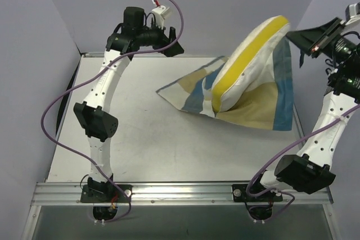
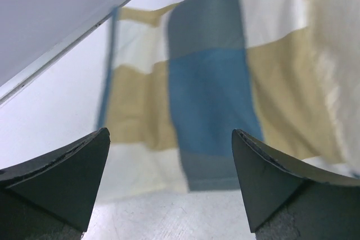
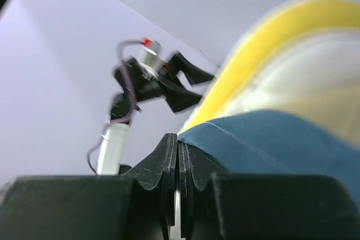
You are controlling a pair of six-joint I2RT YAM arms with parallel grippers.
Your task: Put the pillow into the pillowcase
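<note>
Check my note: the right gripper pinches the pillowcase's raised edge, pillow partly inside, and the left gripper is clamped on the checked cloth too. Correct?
Not quite. The left gripper is open and holds nothing; the left wrist view shows its jaws spread wide with the pillowcase lying beyond them. The right gripper does pinch the raised edge, with the pillow partly inside.

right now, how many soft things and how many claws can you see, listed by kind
pillow: 1
pillowcase: 1
claws: 2, the left claw and the right claw
total: 4
</note>
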